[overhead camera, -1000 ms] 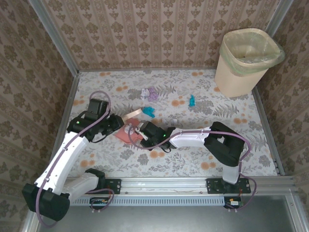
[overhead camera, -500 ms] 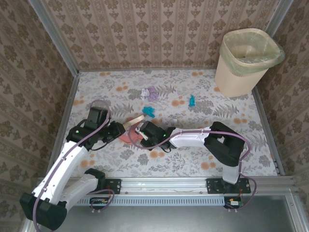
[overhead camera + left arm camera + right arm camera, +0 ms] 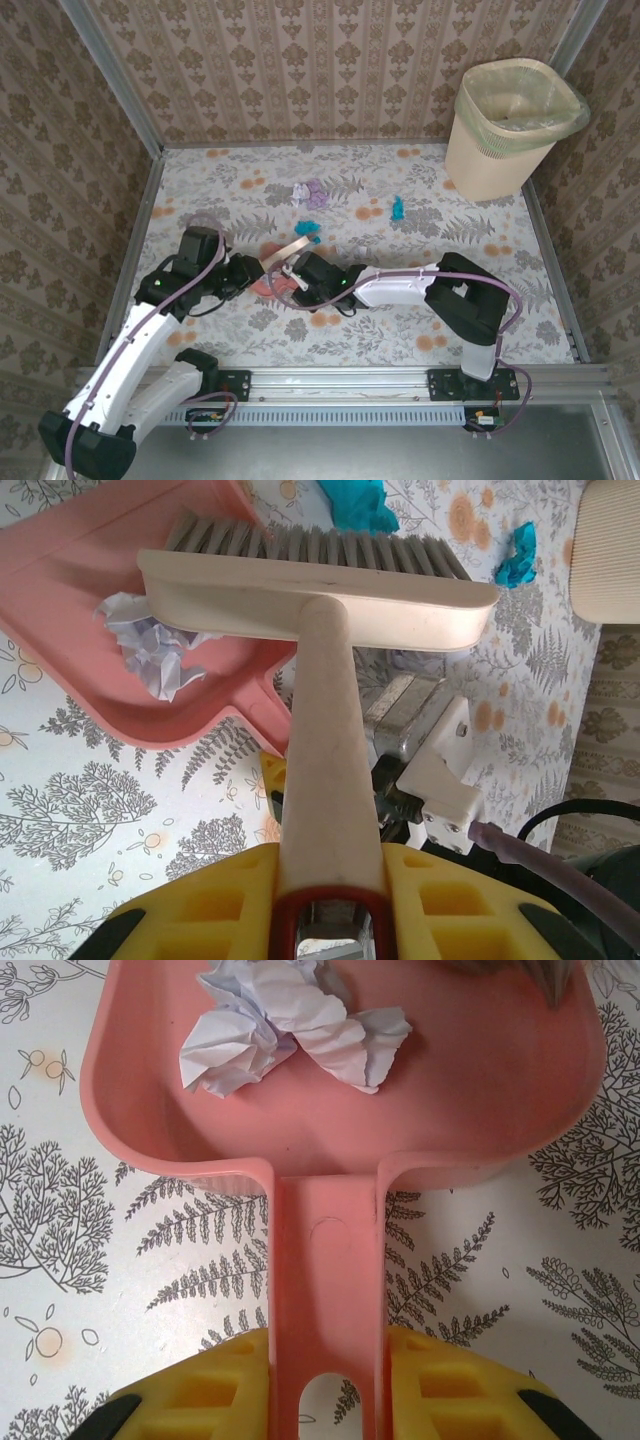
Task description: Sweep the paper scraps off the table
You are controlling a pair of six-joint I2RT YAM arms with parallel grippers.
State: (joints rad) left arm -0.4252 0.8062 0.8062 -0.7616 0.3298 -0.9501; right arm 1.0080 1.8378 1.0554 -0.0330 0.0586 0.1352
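My left gripper (image 3: pixel 325 880) is shut on the cream handle of a brush (image 3: pixel 320 600); its head is over the far side of a pink dustpan (image 3: pixel 120 570). My right gripper (image 3: pixel 325 1370) is shut on the dustpan's handle (image 3: pixel 325 1260). A white crumpled scrap (image 3: pixel 290 1025) lies inside the pan. From above, the left gripper (image 3: pixel 250 273) and right gripper (image 3: pixel 292 280) meet left of the table's centre. A teal scrap (image 3: pixel 308 230) lies just beyond the brush head. Another teal scrap (image 3: pixel 398 208) and a purple-and-white wad (image 3: pixel 312 193) lie farther back on the table (image 3: pixel 450 240).
A cream waste bin (image 3: pixel 512 125) with a liner stands in the far right corner. Metal rails (image 3: pixel 400 378) edge the table, and patterned walls close three sides. The right arm's body (image 3: pixel 460 295) lies across the near right part.
The left arm has drawn back toward the near edge and the brush head has shifted slightly right over the dustpan. The right gripper and dustpan have barely moved.
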